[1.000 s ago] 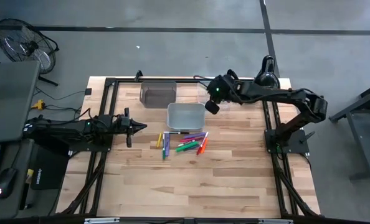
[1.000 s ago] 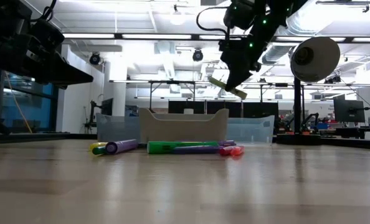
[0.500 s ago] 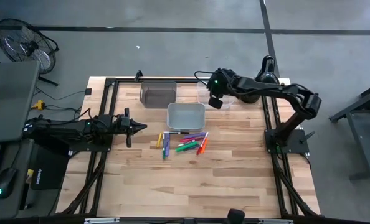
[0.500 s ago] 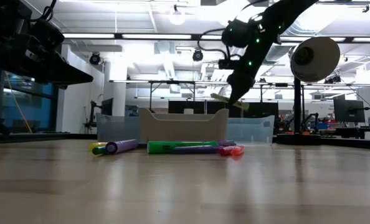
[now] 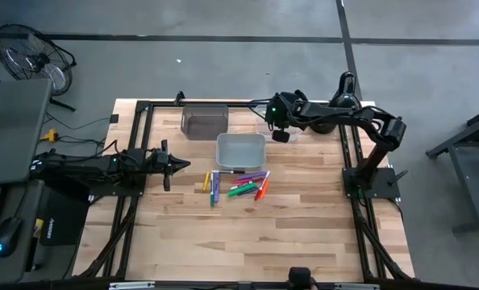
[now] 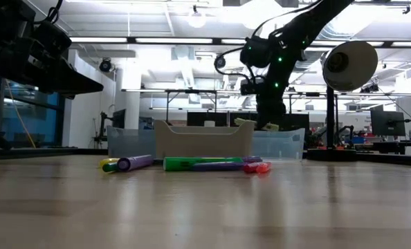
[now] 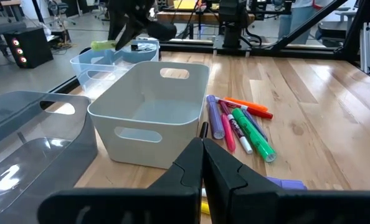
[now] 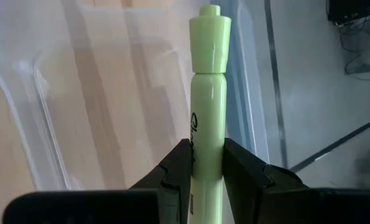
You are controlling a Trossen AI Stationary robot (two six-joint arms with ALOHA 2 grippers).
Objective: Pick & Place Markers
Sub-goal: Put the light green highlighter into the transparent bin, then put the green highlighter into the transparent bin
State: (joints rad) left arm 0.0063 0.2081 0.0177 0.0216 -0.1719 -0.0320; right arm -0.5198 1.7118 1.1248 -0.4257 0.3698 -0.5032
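Observation:
My right gripper (image 5: 279,134) is shut on a yellow-green marker (image 8: 207,93) and holds it just above the clear bin (image 5: 268,121) at the far side of the table. The other markers (image 5: 239,184), purple, green, pink, orange and yellow, lie flat on the wood in front of the white bin (image 5: 240,150). My left gripper (image 5: 185,165) waits shut at the table's left side, level and pointing toward the bins. My right gripper pinches the marker's barrel (image 8: 206,149) between its two fingers (image 8: 180,163). The fingers slant down from above and lie across the marker. The marker (image 6: 250,124) hangs nearly level and clear of everything, its capped end (image 7: 103,45) sticking out over the clear bin (image 7: 101,62).
A dark grey bin (image 5: 205,121) stands left of the clear one at the far edge. The white bin (image 7: 151,102) stands between the two bins and the loose markers (image 7: 241,121). Bare wood reaches from the markers to the near edge.
My right gripper has sunk toward the clear bin with the yellow-green marker and has rolled at the wrist. The marker, tilted a second ago, now lies nearly level just above the bin's rim.

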